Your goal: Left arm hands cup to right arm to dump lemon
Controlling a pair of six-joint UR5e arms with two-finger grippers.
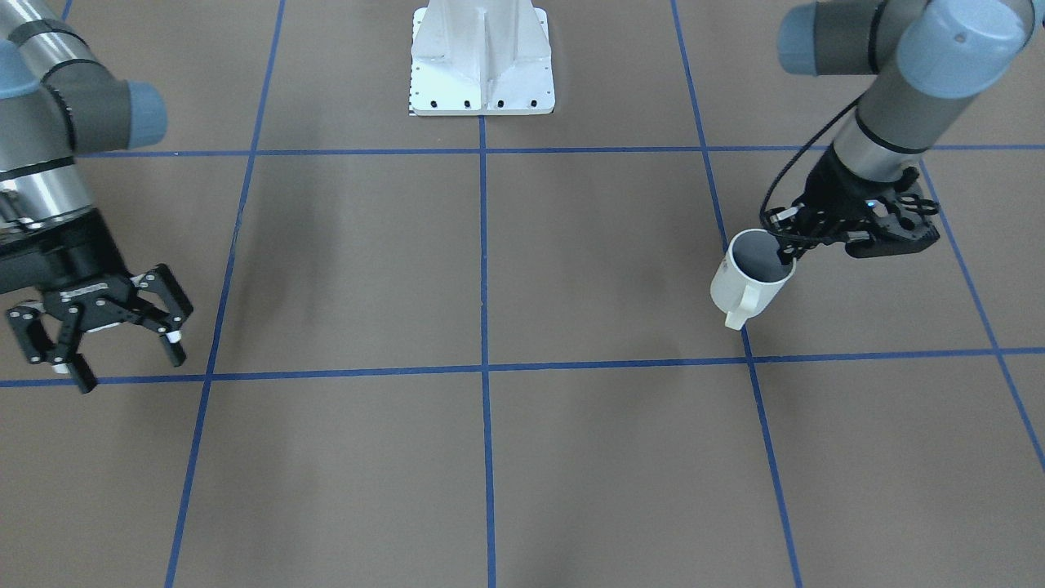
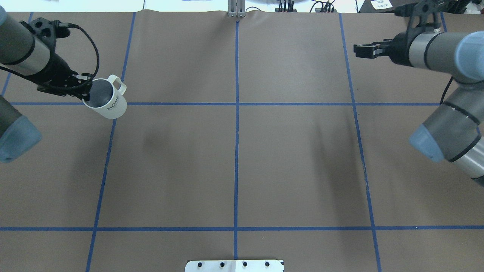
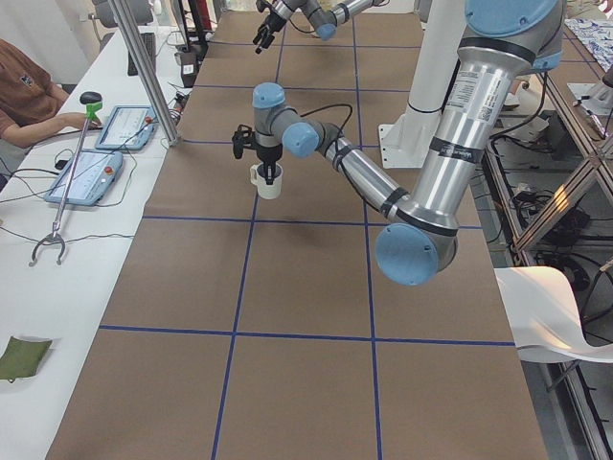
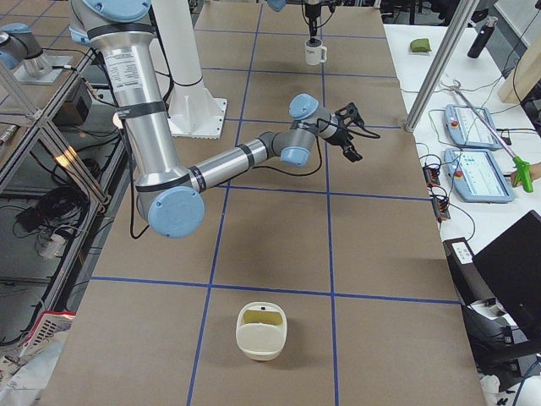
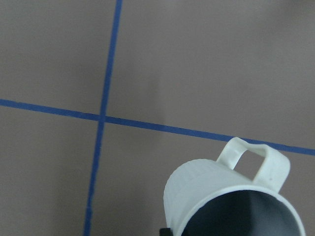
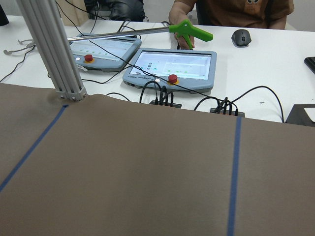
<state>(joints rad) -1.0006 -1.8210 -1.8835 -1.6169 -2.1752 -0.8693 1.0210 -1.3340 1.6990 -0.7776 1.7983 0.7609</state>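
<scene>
My left gripper (image 1: 784,245) is shut on the rim of the off-white cup (image 1: 747,282), with one finger inside it. The cup hangs slightly tilted over the table, its handle toward the operators' side. In the overhead view the left gripper (image 2: 86,93) holds the cup (image 2: 107,102) at the far left; dark print shows on the cup's side. The left wrist view shows the cup (image 5: 216,196) and its grey inside. The lemon is hidden or out of view. My right gripper (image 1: 126,363) is open and empty, far across the table; it also shows in the overhead view (image 2: 361,50).
The white robot base (image 1: 482,73) stands at the middle of the robot's side. Blue tape lines cross the brown table (image 2: 234,158). A cream container (image 4: 262,330) sits near the table's right end. Control tablets (image 6: 172,66) and an aluminium post (image 6: 49,49) stand beyond the far edge.
</scene>
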